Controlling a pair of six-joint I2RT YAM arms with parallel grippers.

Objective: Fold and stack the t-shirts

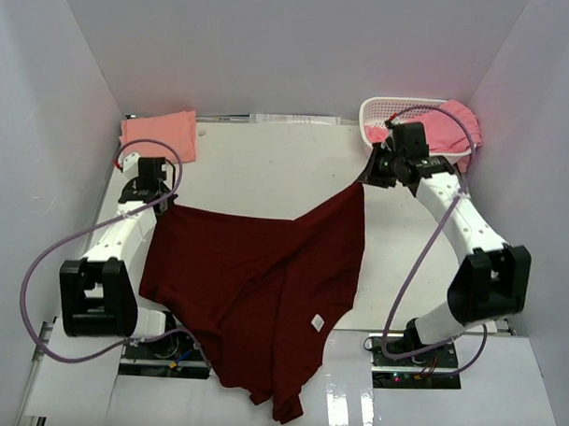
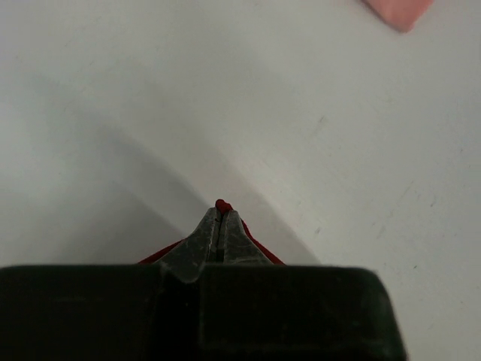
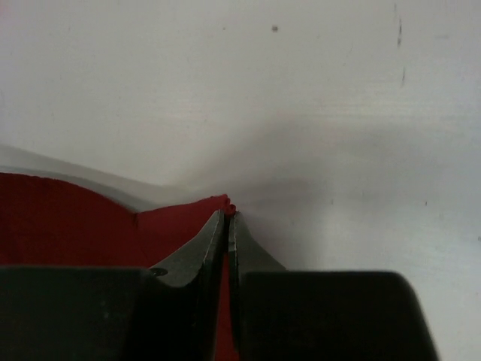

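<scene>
A dark maroon cloth t-shirt (image 1: 254, 287) lies stretched and unfolded across the white table (image 1: 267, 166). The left gripper (image 1: 164, 201) and right gripper (image 1: 366, 176) are each clamped tight on a corner. A salmon-peach shirt (image 1: 158, 134), possibly folded, sits far left. A brighter pink shirt (image 1: 451, 125) waits in the white lattice basket (image 1: 382, 109). Nothing is stacked.
</scene>
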